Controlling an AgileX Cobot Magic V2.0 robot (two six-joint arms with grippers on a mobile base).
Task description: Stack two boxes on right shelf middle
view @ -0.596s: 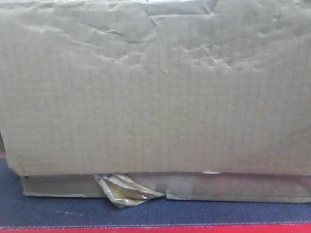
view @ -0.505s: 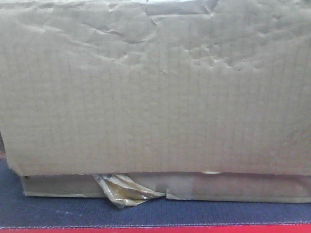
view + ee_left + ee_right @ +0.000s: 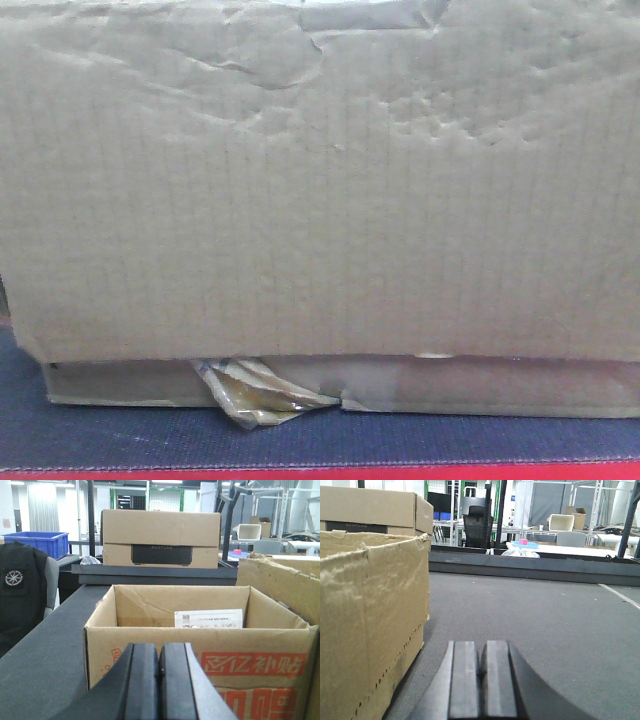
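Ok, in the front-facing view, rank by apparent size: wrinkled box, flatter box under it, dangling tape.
1. Wrinkled box, fills most of the frame.
2. Flatter box, only a thin strip shows.
3. Dangling tape.

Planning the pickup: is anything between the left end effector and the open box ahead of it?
Nothing visible. The shut left end effector directly faces the open box on its printed side, with no object between them.

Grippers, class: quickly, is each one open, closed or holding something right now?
Left gripper: closed, fingers pressed together, holding nothing.
Right gripper: closed, fingers pressed together, holding nothing.
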